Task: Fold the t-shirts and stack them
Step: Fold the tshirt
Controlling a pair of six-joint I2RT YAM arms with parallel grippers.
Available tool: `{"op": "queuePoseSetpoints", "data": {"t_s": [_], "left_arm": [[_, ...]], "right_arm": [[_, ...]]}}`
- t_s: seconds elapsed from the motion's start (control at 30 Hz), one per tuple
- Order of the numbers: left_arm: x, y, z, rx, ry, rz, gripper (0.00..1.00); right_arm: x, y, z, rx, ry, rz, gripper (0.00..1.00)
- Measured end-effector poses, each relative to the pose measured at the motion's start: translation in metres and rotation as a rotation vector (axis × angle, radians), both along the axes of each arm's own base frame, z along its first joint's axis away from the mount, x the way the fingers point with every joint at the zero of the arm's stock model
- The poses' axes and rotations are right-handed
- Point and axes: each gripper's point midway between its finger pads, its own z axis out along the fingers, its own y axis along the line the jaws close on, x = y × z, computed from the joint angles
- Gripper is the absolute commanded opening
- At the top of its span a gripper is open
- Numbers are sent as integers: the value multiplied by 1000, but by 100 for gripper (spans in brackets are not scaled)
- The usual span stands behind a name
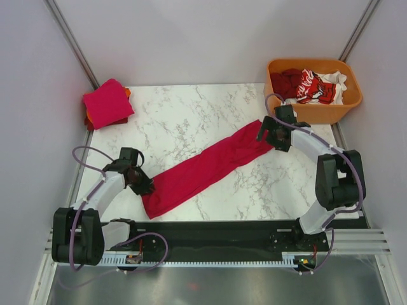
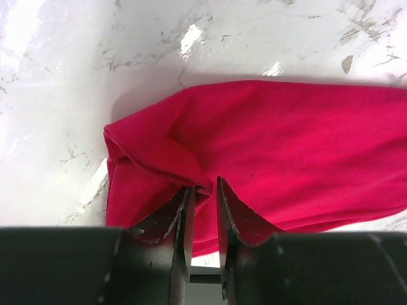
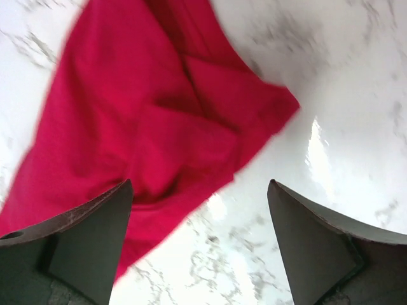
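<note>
left gripper [image 2: 203,185] tight on crimson t-shirt [image 1: 203,166], right gripper [image 3: 200,182] wide open near orange tub [image 1: 325,115]

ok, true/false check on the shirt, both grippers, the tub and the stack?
1. The crimson t-shirt lies stretched diagonally between the left gripper and the right gripper. True.
2. The right gripper is clamped on the shirt. False: its jaws stand wide open over the shirt's end.
3. The orange tub is empty. False: it holds several shirts, dark red and red with white.
4. A folded stack sits at the far left corner, pink-red on top. True.
5. The left gripper's jaws are spread wide. False: they are nearly together, with the shirt's edge between the tips.
</note>
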Motion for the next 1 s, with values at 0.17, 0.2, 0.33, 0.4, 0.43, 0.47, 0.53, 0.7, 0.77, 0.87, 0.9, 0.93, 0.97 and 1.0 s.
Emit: {"op": "queuePoseSetpoints", "data": {"t_s": [0.17, 0.2, 0.33, 0.4, 0.43, 0.47, 0.53, 0.7, 0.77, 0.87, 0.9, 0.93, 0.97, 1.0], "left_arm": [[0, -1, -6, -3, 3, 0, 17], [0, -1, -6, -4, 1, 0, 16], [0, -3, -8, -16, -1, -3, 13], [0, -3, -7, -19, -4, -3, 13], [0, -3, -7, -20, -6, -3, 13], [0, -3, -7, -20, -7, -3, 12], [0, -4, -7, -23, -10, -4, 6], [-5, -10, -9, -63, -17, -3, 2], [-9, -16, -10, -97, -22, -5, 2], [-19, -27, -10, -144, -28, -19, 2], [-21, -30, -10, -155, -29, -25, 2], [-23, -34, -10, -170, -28, -34, 2], [-26, -38, -10, -186, -26, -40, 2], [-28, -42, -10, -200, -23, -48, 2]], "right_arm": [[-35, -4, -24, -28, 70, 9, 89], [-37, -2, -31, -31, 88, 15, 87], [-31, 7, -45, -42, 104, 39, 60], [-22, 15, -47, -44, 90, 60, 43], [-18, 18, -49, -45, 90, 66, 29], [-13, 21, -49, -44, 84, 76, 24], [-3, 30, -50, -38, 76, 90, 11], [41, 61, -45, -34, 33, 140, 3], [64, 77, -43, -26, 6, 173, 1], [109, 112, -43, 23, -54, 255, 0], [127, 126, -44, 45, -78, 283, 0], [147, 140, -43, 71, -107, 310, 0], [169, 154, -41, 99, -158, 335, 0], [182, 163, -42, 123, -181, 355, 0]]}}
